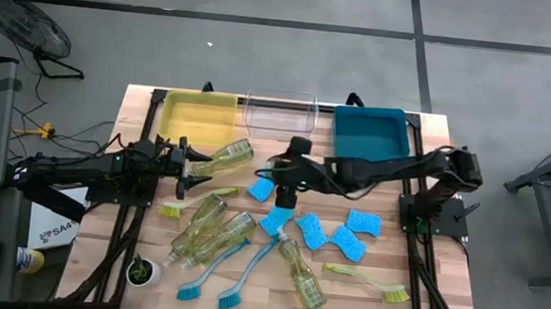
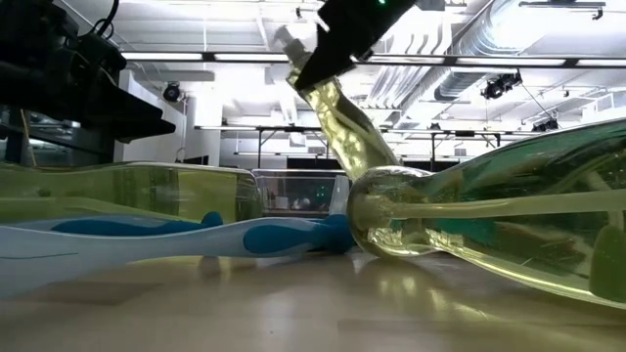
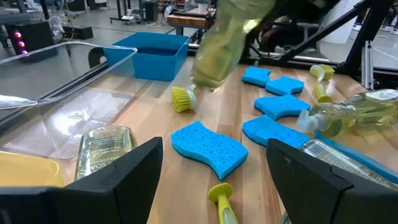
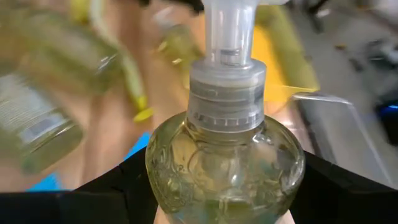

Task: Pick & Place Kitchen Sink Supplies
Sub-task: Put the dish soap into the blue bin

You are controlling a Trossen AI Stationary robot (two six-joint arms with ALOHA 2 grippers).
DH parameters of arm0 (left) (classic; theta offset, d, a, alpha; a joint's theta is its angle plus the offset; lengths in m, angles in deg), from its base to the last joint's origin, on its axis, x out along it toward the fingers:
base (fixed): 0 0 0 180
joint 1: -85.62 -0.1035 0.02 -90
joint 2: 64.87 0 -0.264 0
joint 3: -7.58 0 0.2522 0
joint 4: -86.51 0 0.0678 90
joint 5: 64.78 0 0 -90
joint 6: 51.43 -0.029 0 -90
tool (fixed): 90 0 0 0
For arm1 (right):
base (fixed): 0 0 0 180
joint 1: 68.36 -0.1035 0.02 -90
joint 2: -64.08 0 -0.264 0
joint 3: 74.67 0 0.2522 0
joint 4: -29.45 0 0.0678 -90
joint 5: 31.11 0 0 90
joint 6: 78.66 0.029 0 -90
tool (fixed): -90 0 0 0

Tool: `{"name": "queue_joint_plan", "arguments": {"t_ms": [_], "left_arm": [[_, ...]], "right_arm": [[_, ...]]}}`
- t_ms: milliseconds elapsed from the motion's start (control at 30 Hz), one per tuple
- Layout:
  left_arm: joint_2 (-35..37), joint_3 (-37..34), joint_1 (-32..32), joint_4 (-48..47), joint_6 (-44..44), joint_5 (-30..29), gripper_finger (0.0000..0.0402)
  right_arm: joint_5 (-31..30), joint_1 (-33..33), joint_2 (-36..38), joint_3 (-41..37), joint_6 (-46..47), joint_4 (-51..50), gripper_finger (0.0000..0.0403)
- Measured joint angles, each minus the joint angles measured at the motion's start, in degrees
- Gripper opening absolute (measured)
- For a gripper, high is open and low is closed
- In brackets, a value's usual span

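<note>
1. The right gripper point(image 1: 292, 168) is over the middle of the table point(image 1: 424, 288), just in front of the clear bin point(image 1: 281, 113). Its fingers point(image 4: 112, 193) are closed around the body of a soap bottle point(image 4: 227, 155), pump top pointing away from the wrist; the low view shows that bottle tilted and clear of the table.

2. The left gripper point(image 1: 198, 164) is near the yellow bin point(image 1: 197, 116), its fingers point(image 3: 130, 168) apart and holding nothing. A second soap bottle point(image 1: 228, 153) lies just beyond them, beside that bin.

3. Left on the table are several more bottles point(image 1: 211, 231) in a cluster at the centre-left, light-blue sponges point(image 1: 358, 222) towards the right, blue dish brushes point(image 1: 245, 270) near the front edge, and a yellow-green brush point(image 1: 369, 281) at the front right. A small potted plant point(image 1: 142, 271) stands at the front left.

4. The step in hand seems to be the carry: one bottle is lifted and on its way to a bin. All three bins look empty, so the task is probably at its beginning.

5. The next move calls for bringing the bottle over a bin, likely the clear bin or the teal bin point(image 1: 370, 129) close by, lowering it inside the walls and only then letting go. The smooth, round bottle may slip or swing if tilted further.
</note>
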Motion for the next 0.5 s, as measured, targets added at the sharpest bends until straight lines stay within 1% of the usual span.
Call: {"name": "queue_joint_plan", "arguments": {"t_ms": [133,233,400,433,500], "left_arm": [[0.02,0.0,-0.02,0.0,0.01,0.0,0.028],[0.01,0.0,0.0,0.0,0.02,0.0,0.028],[0.02,0.0,-0.02,0.0,0.02,0.0,0.028],[0.0,0.0,-0.01,0.0,0.01,0.01,0.028],[0.02,0.0,-0.01,0.0,0.0,0.0,0.028]], "right_arm": [[-12.84,-0.75,4.93,-9.27,0.81,13.01,0.0263],[-21.84,-1.0,8.68,-14.0,0.81,18.17,0.0263],[-31.55,-0.22,14.76,-19.4,1.43,21.13,0.0263],[-32.94,0.26,16.37,-20.61,1.72,21.73,0.0263],[-33.85,1.72,19.64,-23.35,3.56,23.09,0.0263]]}}
